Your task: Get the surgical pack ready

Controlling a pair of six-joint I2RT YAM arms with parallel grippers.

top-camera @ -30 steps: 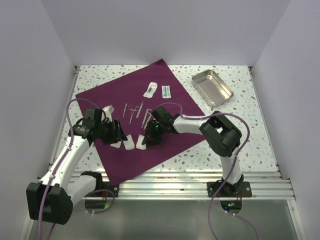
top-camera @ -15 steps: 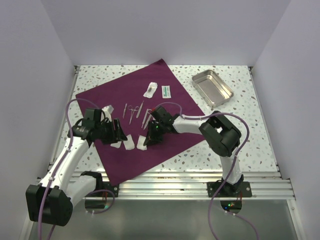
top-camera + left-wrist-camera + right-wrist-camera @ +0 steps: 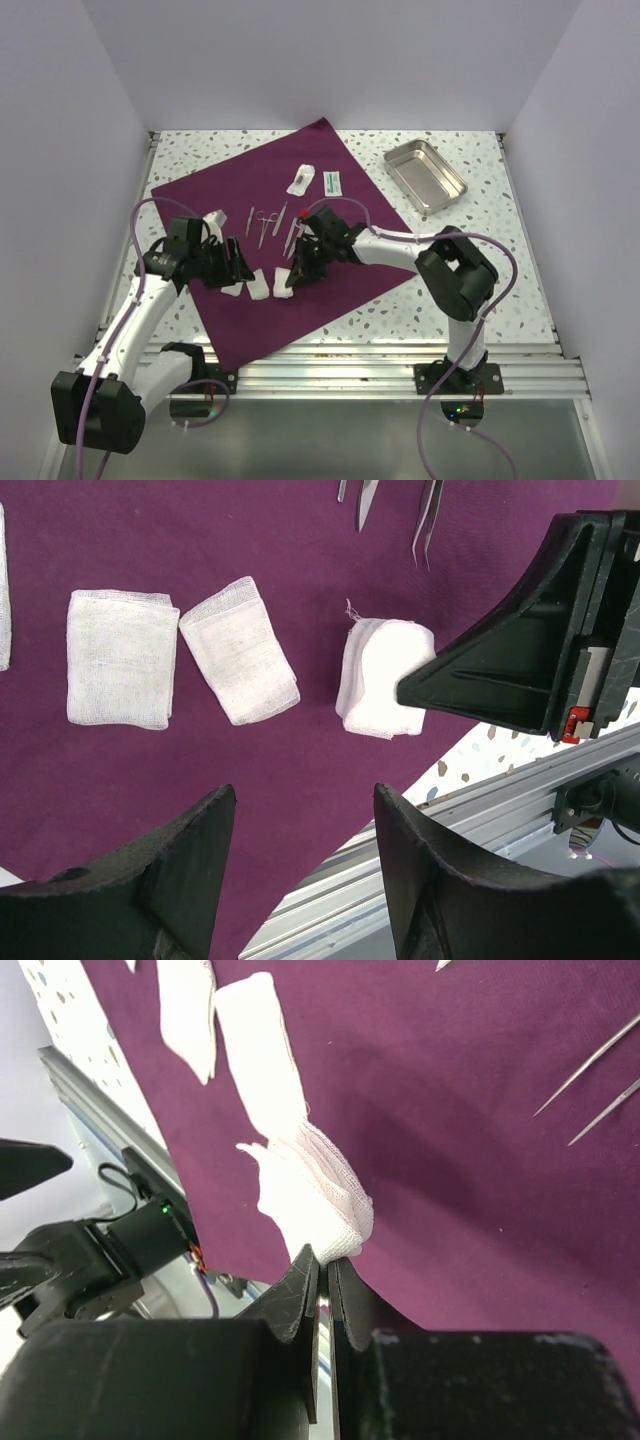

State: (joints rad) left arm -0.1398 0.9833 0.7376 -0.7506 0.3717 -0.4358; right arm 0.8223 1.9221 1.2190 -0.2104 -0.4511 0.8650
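right jaws clenched on edge of folded gauze square (image 3: 300, 1180) just above purple drape (image 3: 240, 185); left jaws released, hovering near 2 other gauze squares (image 3: 240, 650).

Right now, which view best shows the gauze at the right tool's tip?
Right wrist: the gauze fills mid-frame, its edge nipped in the shut right tool. Left wrist shows most of it just above the drape, with a tool finger covering its right edge. Top shows only a small white patch.
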